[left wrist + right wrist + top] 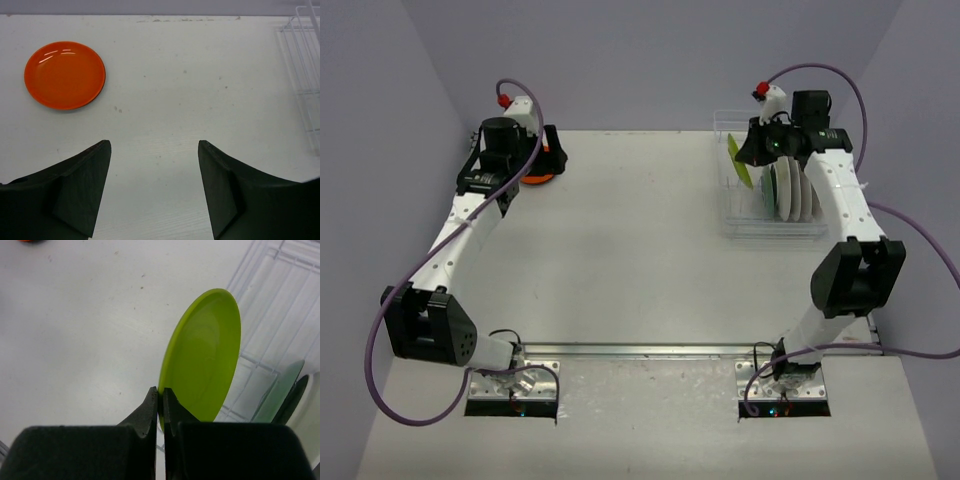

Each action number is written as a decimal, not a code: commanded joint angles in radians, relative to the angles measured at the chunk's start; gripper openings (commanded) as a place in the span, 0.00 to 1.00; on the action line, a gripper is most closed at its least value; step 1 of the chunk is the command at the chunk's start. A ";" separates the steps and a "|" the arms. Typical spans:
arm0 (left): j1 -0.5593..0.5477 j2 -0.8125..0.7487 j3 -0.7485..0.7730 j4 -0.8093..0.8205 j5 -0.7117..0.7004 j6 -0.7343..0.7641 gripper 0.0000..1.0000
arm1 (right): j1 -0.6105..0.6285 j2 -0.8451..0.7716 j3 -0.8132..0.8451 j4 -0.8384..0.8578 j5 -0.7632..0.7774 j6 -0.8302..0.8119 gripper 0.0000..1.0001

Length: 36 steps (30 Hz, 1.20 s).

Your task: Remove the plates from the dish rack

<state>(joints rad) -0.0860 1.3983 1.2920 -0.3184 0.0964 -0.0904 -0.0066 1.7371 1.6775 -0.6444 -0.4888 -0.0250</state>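
Note:
My right gripper [744, 152] [160, 392] is shut on the rim of a lime green plate [737, 160] [202, 355] and holds it on edge above the left side of the clear dish rack [772, 222] [280, 295]. Several plates [792, 190] still stand in the rack; a pale green one [278, 392], a black one [293, 399] and a white one [312, 405] show in the right wrist view. An orange plate [542, 172] [65, 75] lies flat on the table at the far left. My left gripper [540, 152] [155, 190] is open and empty, well above the table.
The white table [630, 240] is walled by grey panels at the back and sides. The rack's corner [302, 75] shows at the right edge of the left wrist view. The arm bases sit on metal plates [510, 385] at the near edge.

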 commanded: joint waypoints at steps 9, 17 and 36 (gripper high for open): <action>-0.025 0.036 0.160 -0.127 0.532 -0.052 0.66 | 0.529 -0.567 -0.660 0.429 0.269 -0.973 0.00; -0.221 0.118 0.220 -0.327 0.498 0.146 0.56 | 0.715 -0.698 -1.025 0.777 0.375 -1.364 0.00; -0.330 0.227 0.175 -0.297 0.363 0.134 0.39 | 0.761 -0.732 -1.192 0.999 0.391 -1.511 0.00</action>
<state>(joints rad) -0.4194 1.6245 1.4698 -0.6779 0.5006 0.0679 0.7486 1.0451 0.4905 0.2384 -0.1042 -1.5089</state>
